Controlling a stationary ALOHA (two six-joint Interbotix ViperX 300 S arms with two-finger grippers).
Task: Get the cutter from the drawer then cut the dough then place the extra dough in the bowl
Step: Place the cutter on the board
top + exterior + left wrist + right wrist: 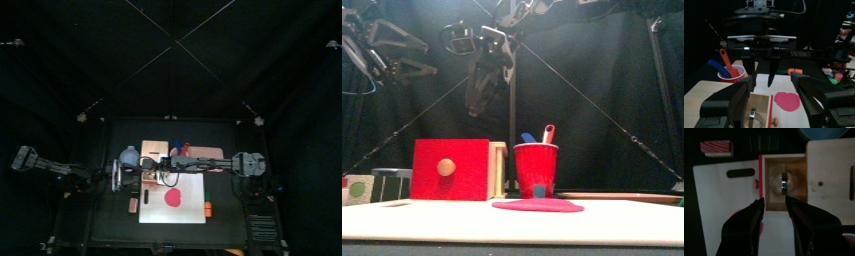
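The round metal cutter lies in the pulled-out drawer of the wooden box. The drawer's red front reaches over the edge of the white board. The right gripper hangs well above the cutter, pointing down. Its jaws are partly apart and hold nothing, and the cutter shows just past the gap between the tips. The left gripper is near the drawer, spread wide and also empty. The red dough lies flat on the board, and the bowl sits beside the box.
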